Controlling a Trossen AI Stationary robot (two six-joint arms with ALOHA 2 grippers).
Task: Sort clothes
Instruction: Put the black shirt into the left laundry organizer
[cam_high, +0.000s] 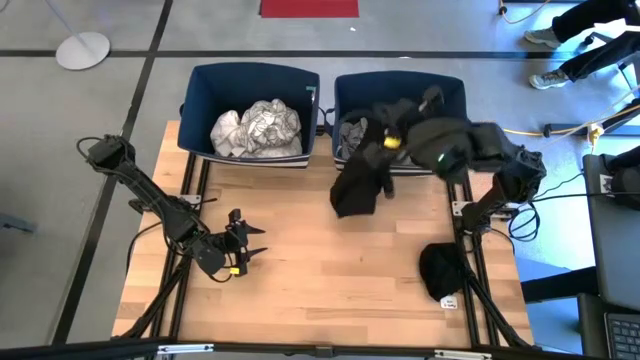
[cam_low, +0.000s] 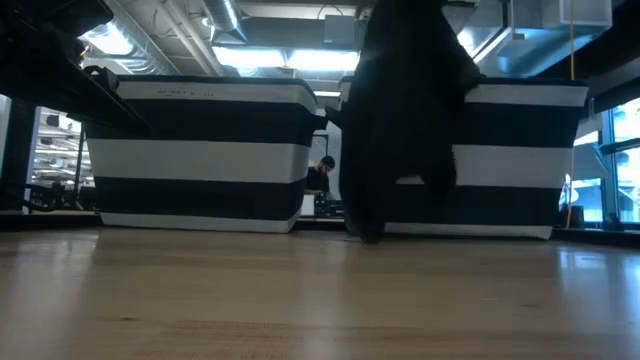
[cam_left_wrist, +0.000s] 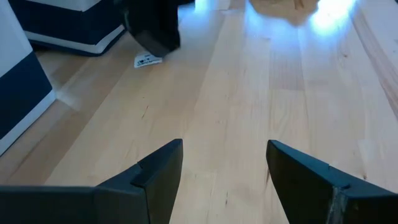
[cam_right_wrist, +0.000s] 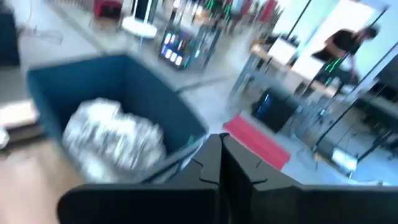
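My right gripper (cam_high: 388, 141) is raised over the front wall of the right navy bin (cam_high: 455, 92) and is shut on a black garment (cam_high: 358, 186). The garment hangs long in front of that bin (cam_low: 400, 110); its lower end (cam_low: 370, 232) is close to the table top, touching or not I cannot tell. The right wrist view shows the fingers (cam_right_wrist: 211, 163) closed together. A second black garment (cam_high: 443, 270) lies bunched near the table's right edge. My left gripper (cam_high: 245, 250) stands open low over the table's left part, nothing between its fingers (cam_left_wrist: 163, 168). My right gripper holds the black garment by its upper part (cam_high: 378, 150). The arm and the cloth hide the place of contact, so which part and how many layers cannot be told. The garment hangs slack below the gripper, in front of the right bin's wall.
The left navy bin (cam_high: 200, 105) holds white and grey-patterned clothes (cam_high: 258, 128); the right bin holds dark and grey clothes (cam_high: 352, 132). Both stand at the table's far edge. Bare wood (cam_high: 330, 270) lies between the arms. A person's legs (cam_high: 585, 50) show beyond the far right corner.
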